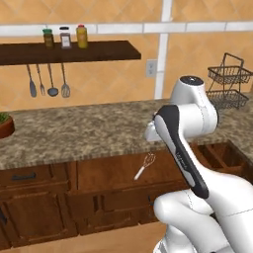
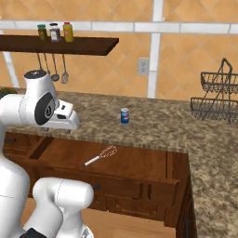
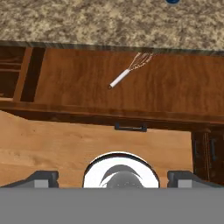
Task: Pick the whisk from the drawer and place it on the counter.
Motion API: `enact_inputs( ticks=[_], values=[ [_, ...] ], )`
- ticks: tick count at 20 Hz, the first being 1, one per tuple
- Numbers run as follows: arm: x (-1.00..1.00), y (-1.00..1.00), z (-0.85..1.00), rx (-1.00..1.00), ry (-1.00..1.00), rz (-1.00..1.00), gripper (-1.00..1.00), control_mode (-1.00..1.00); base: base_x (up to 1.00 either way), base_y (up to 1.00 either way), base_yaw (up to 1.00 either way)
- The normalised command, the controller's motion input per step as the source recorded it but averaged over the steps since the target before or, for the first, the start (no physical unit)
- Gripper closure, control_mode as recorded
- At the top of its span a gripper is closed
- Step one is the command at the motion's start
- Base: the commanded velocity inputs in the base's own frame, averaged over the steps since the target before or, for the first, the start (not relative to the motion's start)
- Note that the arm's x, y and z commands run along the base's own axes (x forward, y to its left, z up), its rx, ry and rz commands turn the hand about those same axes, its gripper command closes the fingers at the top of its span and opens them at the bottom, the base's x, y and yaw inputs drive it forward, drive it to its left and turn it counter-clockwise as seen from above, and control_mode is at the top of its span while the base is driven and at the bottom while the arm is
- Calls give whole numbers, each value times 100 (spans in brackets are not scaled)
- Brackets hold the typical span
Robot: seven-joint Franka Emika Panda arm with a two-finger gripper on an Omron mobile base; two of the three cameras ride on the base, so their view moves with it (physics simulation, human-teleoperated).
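Note:
The whisk (image 3: 129, 72) lies flat on the floor of the open drawer (image 3: 78, 87), wire loops toward the counter (image 3: 87, 22), white handle pointing out toward the drawer front. The base views show the whisk (image 1: 145, 166) (image 2: 101, 155) near the drawer's (image 2: 139, 165) middle, just below the counter edge (image 2: 153, 128). My gripper (image 3: 113, 179) is open, its fingertips (image 3: 41, 178) set wide apart with nothing between them. It hangs high above the drawer front, well short of the whisk and looking down at it.
A blue can (image 2: 124, 115) stands on the counter behind the drawer. A wire basket rack (image 2: 218, 95) sits at the right. A wall shelf (image 1: 64, 52) holds jars, with dark utensils (image 1: 49, 81) hanging below it. A potted plant (image 1: 5, 126) is at the far left.

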Motion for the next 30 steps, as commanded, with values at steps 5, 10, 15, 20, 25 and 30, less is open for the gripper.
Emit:
enact_inputs(
  ticks=[5,10,15,20,25,30],
  values=[
    [0,0,0,0,0,0,-100,100,-41,100,-2],
    [0,0,0,0,0,0,-100,100,6,100,-25],
    [0,0,0,0,0,0,-100,100,16,100,-37],
    [0,0,0,0,0,0,-100,100,37,73,-53],
    [0,-5,0,0,0,-2,-100,-100,23,19,-34],
    [0,-72,-7,2,5,-23,-100,-100,0,0,0]
  ],
)
